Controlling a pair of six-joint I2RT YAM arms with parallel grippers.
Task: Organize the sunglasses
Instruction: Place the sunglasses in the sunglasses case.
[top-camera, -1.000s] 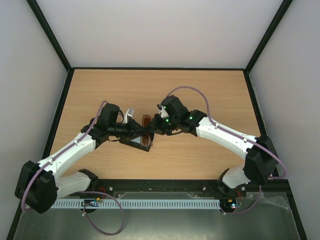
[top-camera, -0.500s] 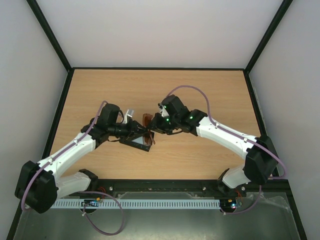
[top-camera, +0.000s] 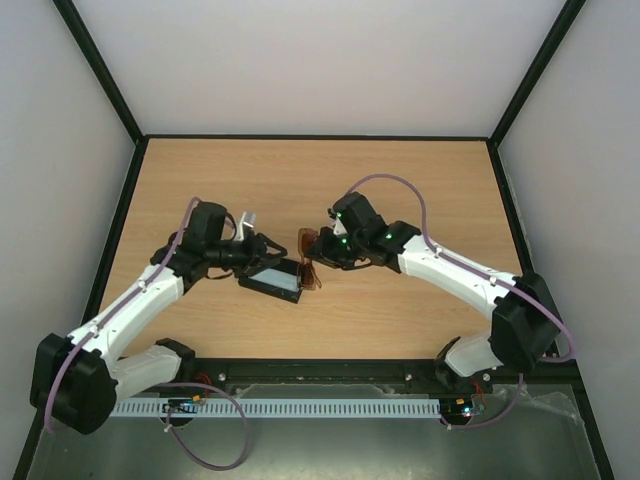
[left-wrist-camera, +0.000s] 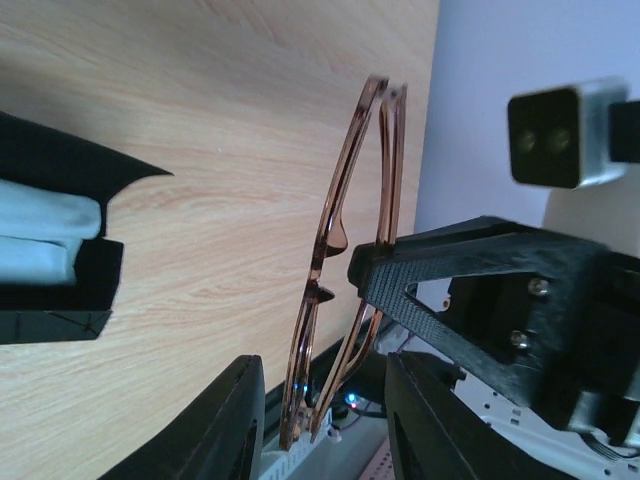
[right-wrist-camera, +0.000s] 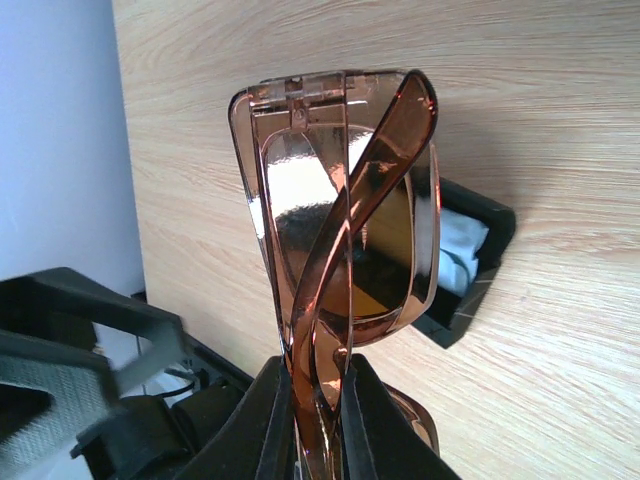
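The folded sunglasses (right-wrist-camera: 340, 210) have an amber translucent frame and amber lenses. My right gripper (right-wrist-camera: 315, 385) is shut on them and holds them above the table, just right of the case. In the top view the sunglasses (top-camera: 309, 262) hang between the two grippers. My left gripper (left-wrist-camera: 325, 430) stands open, its fingers (left-wrist-camera: 225, 430) to the left of the sunglasses (left-wrist-camera: 335, 250) without touching them. From above, the left gripper (top-camera: 272, 252) is left of the glasses and the right gripper (top-camera: 320, 255) is on them.
A black rectangular case (top-camera: 272, 281) lies open on the wooden table (top-camera: 400, 180) under the left gripper, with a pale blue cloth (right-wrist-camera: 450, 250) inside. The case (left-wrist-camera: 50, 250) shows at the left edge of the left wrist view. Black rails edge the table.
My left gripper has opened, let go of the sunglasses and drawn back to the left. The right gripper keeps hold of them and has shifted slightly right.
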